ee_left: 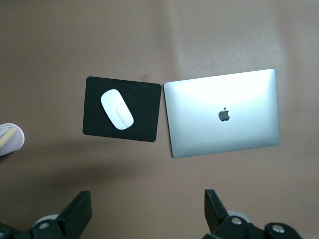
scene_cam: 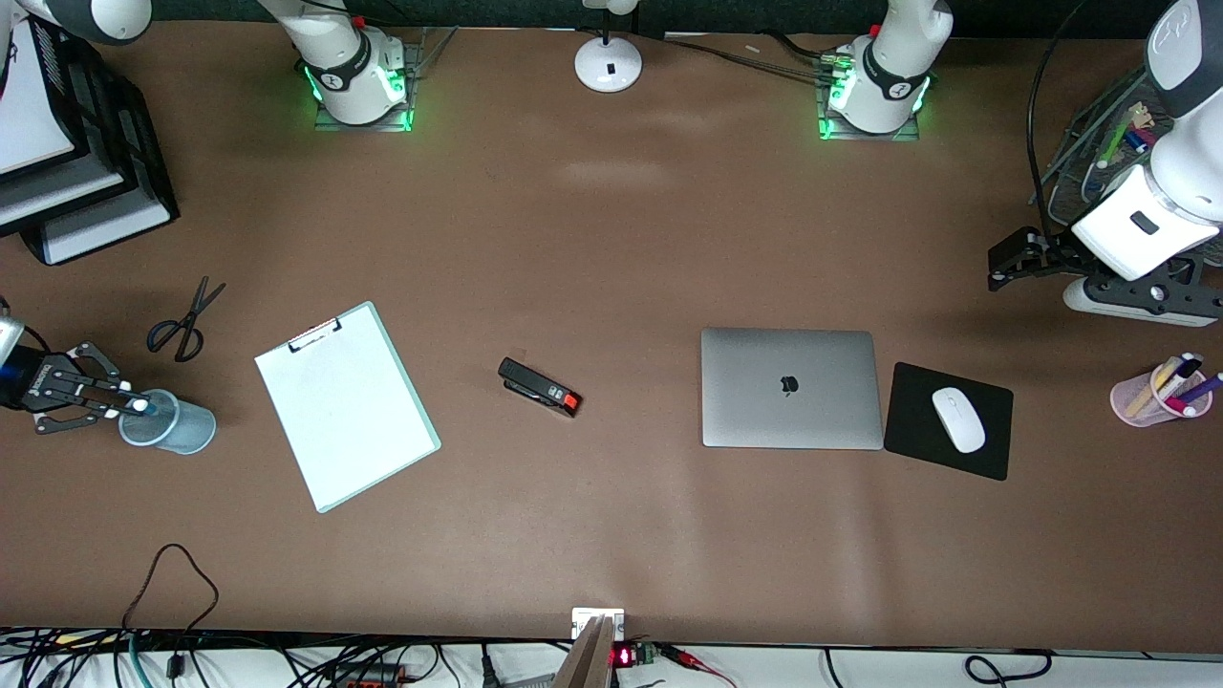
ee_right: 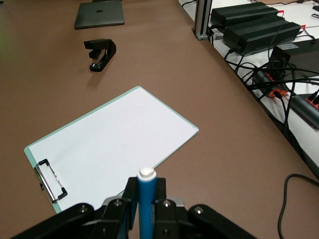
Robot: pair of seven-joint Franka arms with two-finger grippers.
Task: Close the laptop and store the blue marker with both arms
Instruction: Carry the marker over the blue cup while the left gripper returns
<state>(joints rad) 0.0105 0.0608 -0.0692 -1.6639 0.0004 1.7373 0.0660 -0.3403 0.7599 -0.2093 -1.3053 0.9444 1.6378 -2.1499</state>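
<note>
One risk remains: the right gripper (scene_cam: 134,405), clamped on the blue marker (ee_right: 146,201) seemingly over the blue cup (scene_cam: 177,425), may miss; left gripper (ee_left: 149,216) gapes above the table beside the closed laptop (scene_cam: 790,387).

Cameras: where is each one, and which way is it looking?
Front view: high up across the table, facing both arm bases; shows the closed laptop, the clipboard, the right gripper over the blue cup, and the left gripper.
Left wrist view: on the left arm, looking down on the laptop and mouse pad; its open fingers show.
Right wrist view: on the right arm, looking along the table over the clipboard; its gripper is shut on the blue marker.
Shared: the laptop appears in all three.
</note>
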